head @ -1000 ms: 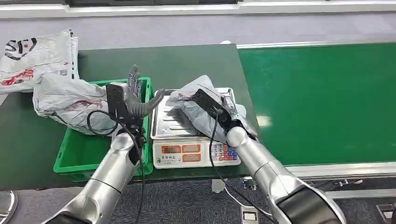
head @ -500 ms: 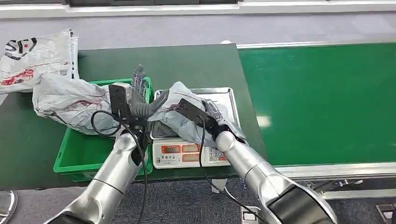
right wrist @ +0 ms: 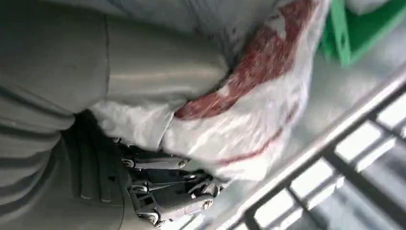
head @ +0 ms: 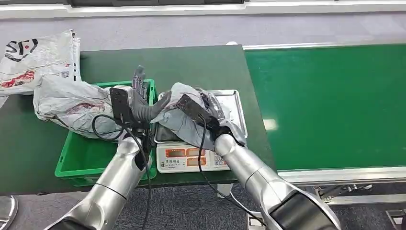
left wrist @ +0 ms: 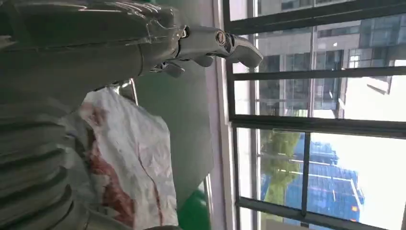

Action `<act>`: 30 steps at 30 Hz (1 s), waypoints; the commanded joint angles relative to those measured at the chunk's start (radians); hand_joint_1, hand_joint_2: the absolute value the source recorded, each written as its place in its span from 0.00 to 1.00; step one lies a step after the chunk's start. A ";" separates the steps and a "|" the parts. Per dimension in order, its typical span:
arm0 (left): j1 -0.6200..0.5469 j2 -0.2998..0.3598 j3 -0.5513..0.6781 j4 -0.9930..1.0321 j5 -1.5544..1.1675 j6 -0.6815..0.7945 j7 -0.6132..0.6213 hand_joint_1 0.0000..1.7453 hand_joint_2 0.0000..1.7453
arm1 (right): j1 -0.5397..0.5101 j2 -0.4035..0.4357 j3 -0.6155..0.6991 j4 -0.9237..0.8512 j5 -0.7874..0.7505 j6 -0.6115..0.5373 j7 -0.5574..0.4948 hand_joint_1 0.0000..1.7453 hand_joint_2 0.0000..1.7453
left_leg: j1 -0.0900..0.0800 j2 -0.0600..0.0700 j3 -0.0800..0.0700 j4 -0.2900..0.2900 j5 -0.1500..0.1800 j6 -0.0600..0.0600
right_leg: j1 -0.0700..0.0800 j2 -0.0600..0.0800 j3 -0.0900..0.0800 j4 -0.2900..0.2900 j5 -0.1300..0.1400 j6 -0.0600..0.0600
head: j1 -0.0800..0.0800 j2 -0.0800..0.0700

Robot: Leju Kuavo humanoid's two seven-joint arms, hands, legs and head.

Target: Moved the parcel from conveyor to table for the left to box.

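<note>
A: What are the fingers (head: 140, 82) doing?

B: In the head view, the left hand (head: 143, 103) has them spread wide and pointing up. It holds nothing. Its thumb reaches right, toward the grey parcel (head: 184, 120).

A: And the other hand?

B: The right hand (head: 210, 115) holds that parcel just above the scale (head: 191, 155), next to the green crate (head: 81, 160) on the left. Another bag (head: 72, 103) hangs over the crate's far left edge.

A: What does the left wrist view show?

B: Fingers (left wrist: 210, 43) held out straight and empty, with the white parcel with red marks (left wrist: 127, 163) close by.

A: And the right wrist view?

B: The dark fingers (right wrist: 163, 189) curl under the parcel (right wrist: 239, 115) and the thumb presses on it.

A: Which step is this?

B: I think it is the letting go onto the scale. Next the parcel should rest on the scale, then the right hand draws back.
</note>
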 commanded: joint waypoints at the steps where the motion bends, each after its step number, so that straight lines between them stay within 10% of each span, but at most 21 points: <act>1: -0.035 0.053 -0.094 0.060 -0.103 0.057 0.032 0.00 1.00 | -0.017 -0.046 -0.010 -0.026 0.016 -0.193 0.027 0.00 1.00 | 0.000 0.000 0.002 -0.001 0.000 0.001 | 0.000 -0.001 0.003 -0.002 0.000 0.000 | 0.000 0.000; 13: -0.106 0.040 -0.161 0.247 -0.382 -0.017 0.156 0.00 1.00 | 0.288 -0.200 -0.313 -0.549 -0.046 -0.238 -0.075 0.00 1.00 | 0.000 -0.008 0.001 -0.001 0.000 0.001 | -0.001 -0.007 0.003 -0.002 -0.001 0.000 | 0.000 0.000; 21: -0.084 0.015 -0.193 0.295 -0.480 0.024 0.134 0.00 1.00 | 0.242 -0.194 -0.373 -0.431 -0.158 -0.217 -0.154 0.00 1.00 | -0.001 -0.002 0.003 -0.001 0.000 0.001 | -0.001 -0.003 0.003 -0.003 0.000 0.001 | 0.000 0.000; 30: -0.156 -0.010 -0.555 0.512 -0.959 -0.199 0.281 0.00 1.00 | 0.192 -0.201 -0.385 -0.259 -0.238 -0.216 -0.196 0.00 1.00 | -0.001 -0.002 0.003 -0.001 0.000 0.001 | -0.001 -0.002 0.003 -0.002 0.000 0.001 | 0.000 0.000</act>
